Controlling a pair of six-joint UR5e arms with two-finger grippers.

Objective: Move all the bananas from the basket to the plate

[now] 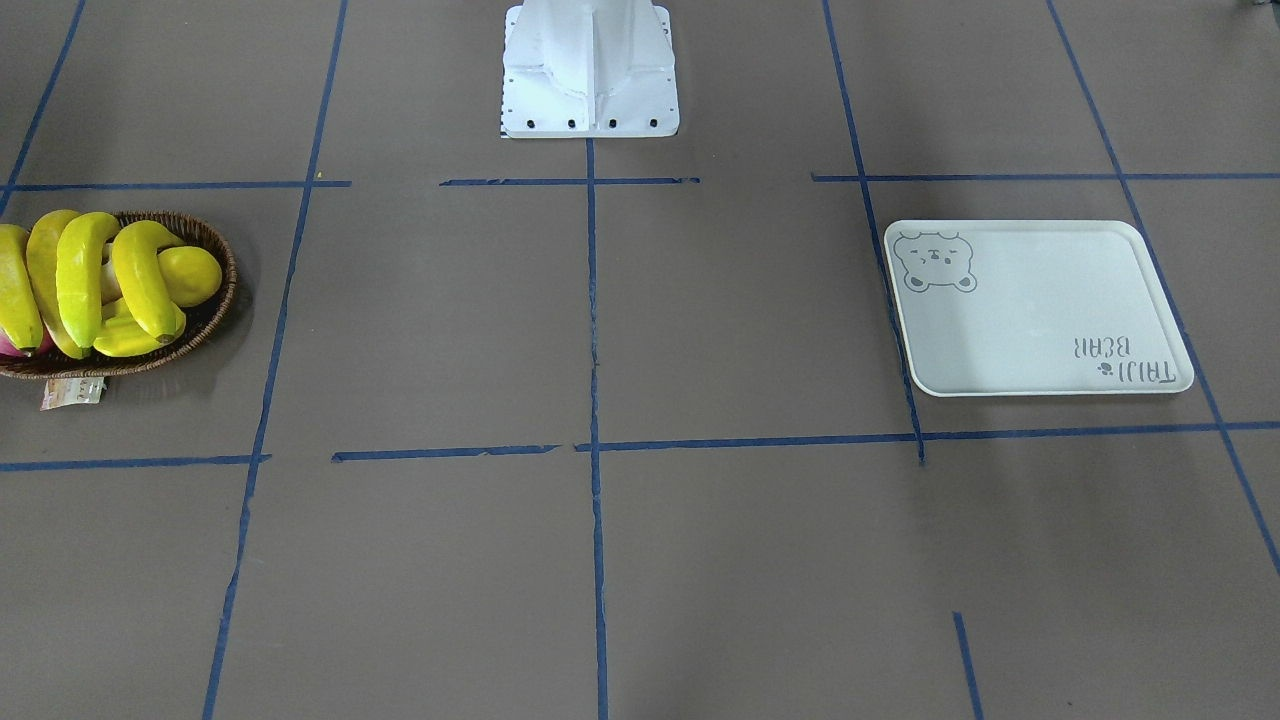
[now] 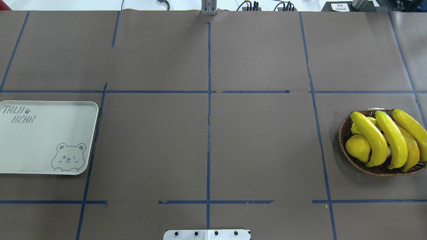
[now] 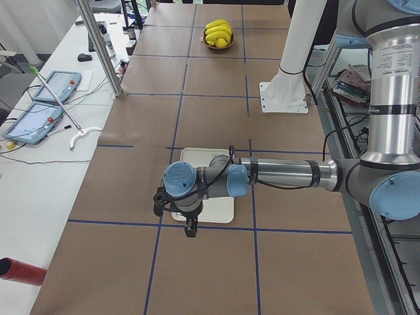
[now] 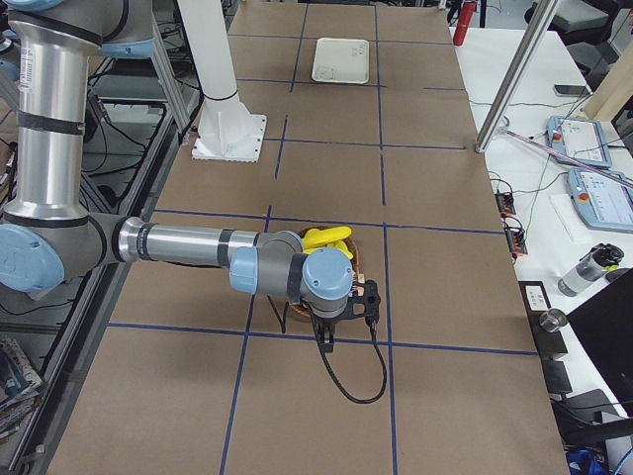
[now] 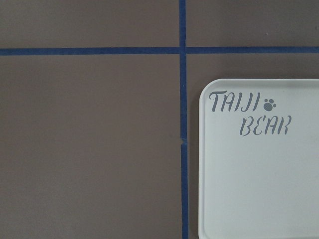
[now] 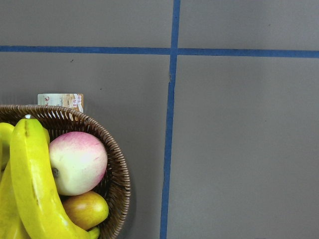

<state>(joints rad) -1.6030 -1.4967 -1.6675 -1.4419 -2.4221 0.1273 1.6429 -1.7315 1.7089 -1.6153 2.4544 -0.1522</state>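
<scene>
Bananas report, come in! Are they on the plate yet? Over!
Left gripper above plate, right gripper above basket, open or shut unclear. Four bananas in basket, none on plate. Lemon and peach nestled beside them.

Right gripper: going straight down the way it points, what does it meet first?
Likely the bare table just beside the basket, not the bananas. Depth is unclear, so the right gripper might clip the rim.

Silver arm tubes (image 3: 282, 174), light-blue joint caps (image 3: 179, 180), white bolted pedestal base (image 1: 590, 70)
</scene>
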